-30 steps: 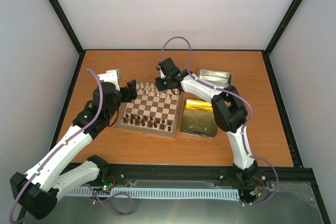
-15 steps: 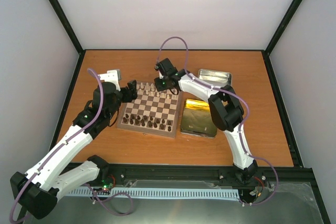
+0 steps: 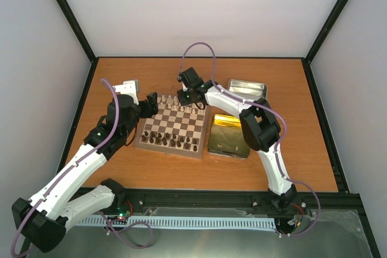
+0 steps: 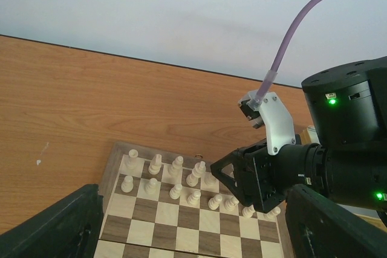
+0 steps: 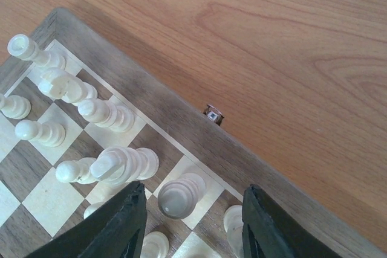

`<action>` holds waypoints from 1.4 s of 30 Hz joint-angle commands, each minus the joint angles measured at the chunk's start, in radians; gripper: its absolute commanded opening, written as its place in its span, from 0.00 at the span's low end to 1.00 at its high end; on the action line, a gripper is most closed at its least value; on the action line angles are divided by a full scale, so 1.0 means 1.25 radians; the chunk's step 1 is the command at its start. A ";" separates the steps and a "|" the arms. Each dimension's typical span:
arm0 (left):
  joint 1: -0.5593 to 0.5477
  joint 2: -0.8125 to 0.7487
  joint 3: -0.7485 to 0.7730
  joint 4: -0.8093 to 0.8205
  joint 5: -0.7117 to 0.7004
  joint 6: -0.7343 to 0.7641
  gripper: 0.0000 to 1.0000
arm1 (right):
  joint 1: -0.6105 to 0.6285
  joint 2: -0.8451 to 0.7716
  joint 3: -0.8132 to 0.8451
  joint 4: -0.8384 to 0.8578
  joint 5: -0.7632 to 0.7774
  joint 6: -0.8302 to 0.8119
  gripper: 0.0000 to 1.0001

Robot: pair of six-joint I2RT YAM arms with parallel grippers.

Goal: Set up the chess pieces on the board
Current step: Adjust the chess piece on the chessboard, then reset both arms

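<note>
The board [image 3: 175,126] lies mid-table, with cream-white chess pieces [image 3: 177,101] in its two far rows and dark pieces in the near rows. My right gripper [image 5: 193,209] hangs open over the far edge of the board [image 5: 199,143]; a cream piece [image 5: 180,193] stands free between its fingers, touched by neither. In the top view the right gripper [image 3: 190,96] is above the far rows. My left gripper [image 3: 151,103] sits at the board's far left corner; its dark fingers [image 4: 51,225] stand wide apart, empty. Cream pieces [image 4: 175,179] show in the left wrist view.
A gold tin [image 3: 228,135] lies right of the board, and a silver lid [image 3: 247,89] behind it. A small metal clasp [image 5: 213,114] sticks out from the board's far edge. Black frame posts and white walls close in the table.
My right gripper has shifted slightly to the left over the far rows. The left arm has not moved.
</note>
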 commanded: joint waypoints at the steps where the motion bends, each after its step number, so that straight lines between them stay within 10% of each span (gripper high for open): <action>1: 0.001 -0.008 0.040 -0.009 0.003 0.013 0.84 | 0.007 -0.049 0.022 0.007 0.010 0.001 0.46; 10: 0.001 -0.019 0.072 -0.062 0.034 0.029 0.98 | 0.006 -0.250 -0.154 0.084 0.009 0.021 0.67; 22: 0.000 -0.179 0.069 -0.110 0.035 0.094 1.00 | -0.006 -0.856 -0.649 0.054 0.347 0.010 0.94; 42: 0.000 -0.424 0.170 -0.214 -0.083 0.196 1.00 | -0.006 -1.479 -0.705 -0.104 0.651 -0.046 1.00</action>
